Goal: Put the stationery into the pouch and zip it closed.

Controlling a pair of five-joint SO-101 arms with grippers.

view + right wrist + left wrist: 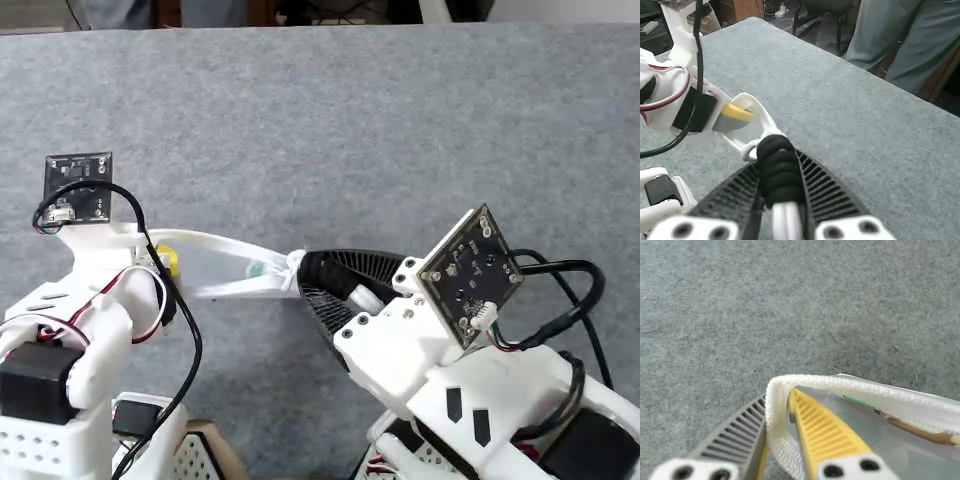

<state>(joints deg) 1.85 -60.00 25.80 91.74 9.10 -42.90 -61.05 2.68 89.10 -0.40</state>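
A clear pouch with a white zipper edge hangs stretched between the two arms, just above the grey table. My left gripper, with one yellow and one grey finger, is shut on the pouch's end; the white zipper tape is pinched in my left gripper. A brown pencil and a green item lie inside the pouch. My right gripper, with black ribbed fingers, is shut on the black zipper pull at the pouch's other end. How far the zipper is closed is hidden.
Grey carpet-like table surface stretches bare behind and around the arms. The table's far edge has a standing person and chair legs beyond it. A perforated tan object sits at the near edge by the left arm's base.
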